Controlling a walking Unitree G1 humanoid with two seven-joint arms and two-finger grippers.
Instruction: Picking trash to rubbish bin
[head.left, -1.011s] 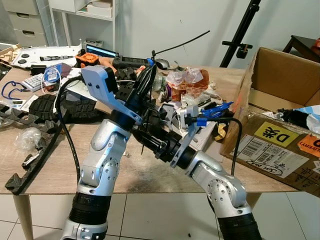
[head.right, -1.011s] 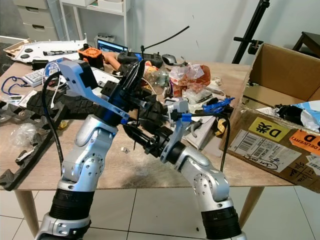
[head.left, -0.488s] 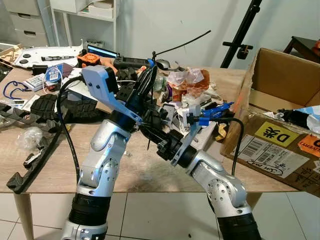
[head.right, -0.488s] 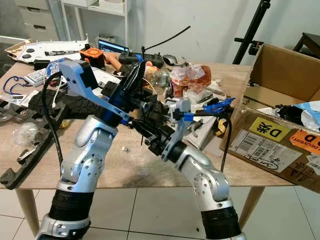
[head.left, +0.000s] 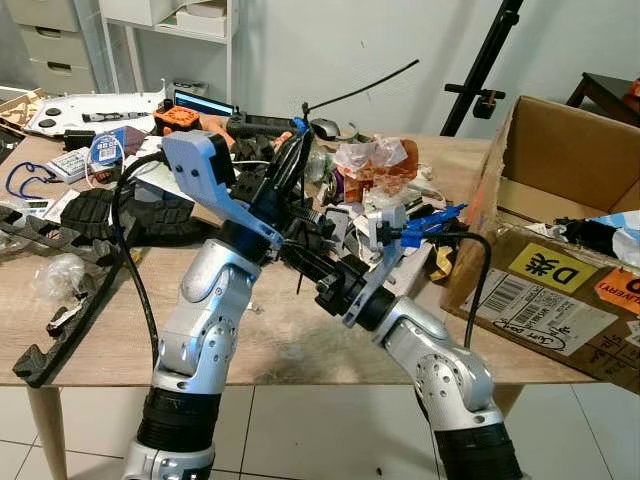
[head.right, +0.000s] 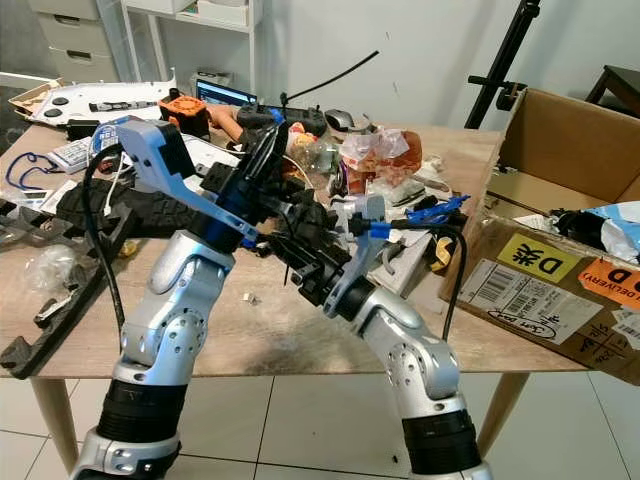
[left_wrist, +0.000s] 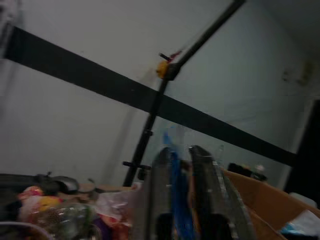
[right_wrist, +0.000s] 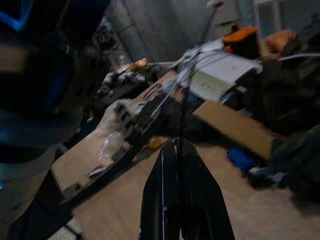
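Observation:
My left gripper (head.left: 298, 140) is raised over the cluttered wooden table (head.left: 100, 340), fingers pointing up. In the left wrist view its fingers (left_wrist: 161, 180) are shut on a thin blue strip (left_wrist: 176, 192). A long black cable tie (head.left: 362, 87) sticks up and to the right from just above those fingers. My right gripper (head.left: 289, 253) reaches across to just under the left arm. Its fingers (right_wrist: 165, 170) are shut on a thin black strand (right_wrist: 183, 100), whose loose end hangs down (head.left: 298, 290). Crumpled plastic wrappers (head.left: 375, 158) lie behind both arms.
An open cardboard box (head.left: 560, 140) stands upright at the right with dark and white scraps inside. Black toothed tracks (head.left: 70, 300), a lanyard, a keyboard and cables crowd the table's left. A tripod (head.left: 480, 75) stands behind. White tiles lie below the table's front edge.
My right gripper has risen and moved slightly to the right, carrying the black strand. The left arm has stayed almost still.

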